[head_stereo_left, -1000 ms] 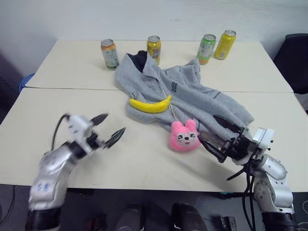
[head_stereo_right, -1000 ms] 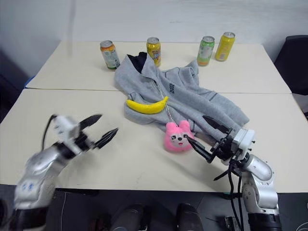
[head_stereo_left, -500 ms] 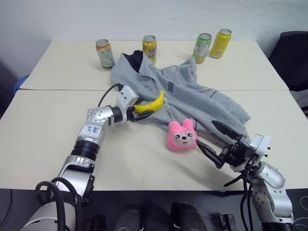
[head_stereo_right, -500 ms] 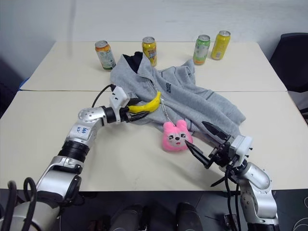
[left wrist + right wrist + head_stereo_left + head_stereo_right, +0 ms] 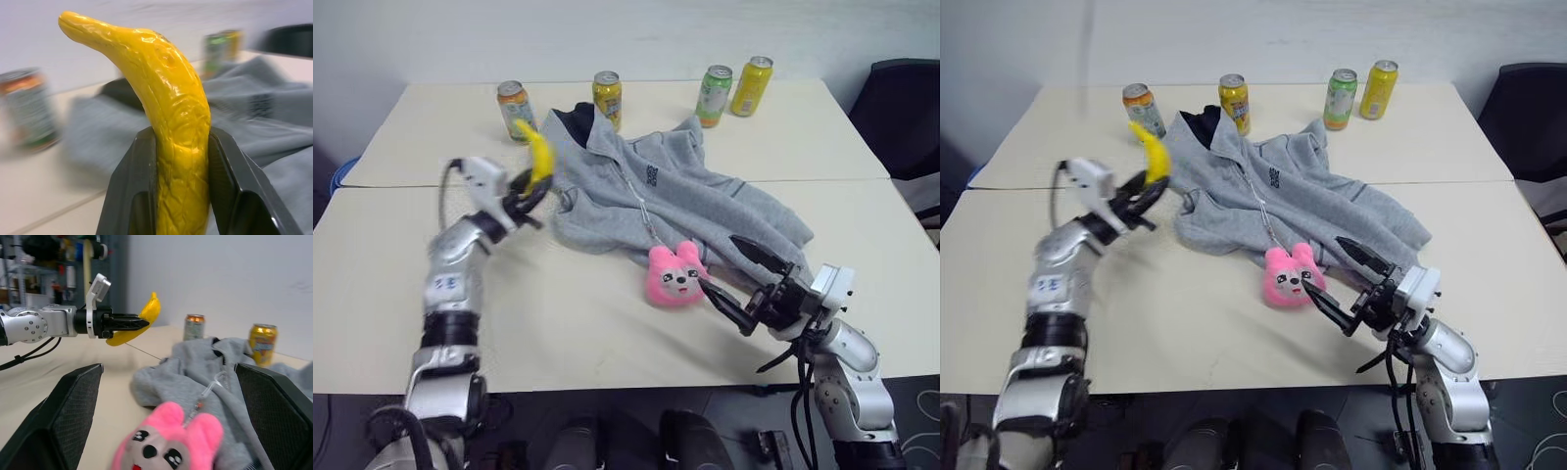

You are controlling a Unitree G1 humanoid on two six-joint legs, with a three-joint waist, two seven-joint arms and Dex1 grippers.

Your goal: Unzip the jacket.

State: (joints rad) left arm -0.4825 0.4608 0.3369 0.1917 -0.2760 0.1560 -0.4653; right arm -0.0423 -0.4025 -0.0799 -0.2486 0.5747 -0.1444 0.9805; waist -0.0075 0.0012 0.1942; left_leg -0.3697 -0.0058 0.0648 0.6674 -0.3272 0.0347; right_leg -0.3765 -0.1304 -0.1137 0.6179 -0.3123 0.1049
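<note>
Left gripper holds the banana, lifted at 9 o'clock of the jacket. Right gripper stands wide, empty, at 5 o'clock. The zipper runs 11-to-5, its lower end by the toy, nearer the right gripper.

Left arm: silver-grey metal segments, black ribbed joint collar, small blue markings on forearm, white wrist block, thin black cable looping over it. Right arm: same silver shell, white wrist block, black cables hanging beneath. Both grippers: two black tapered fingers, textured inner pads.
</note>
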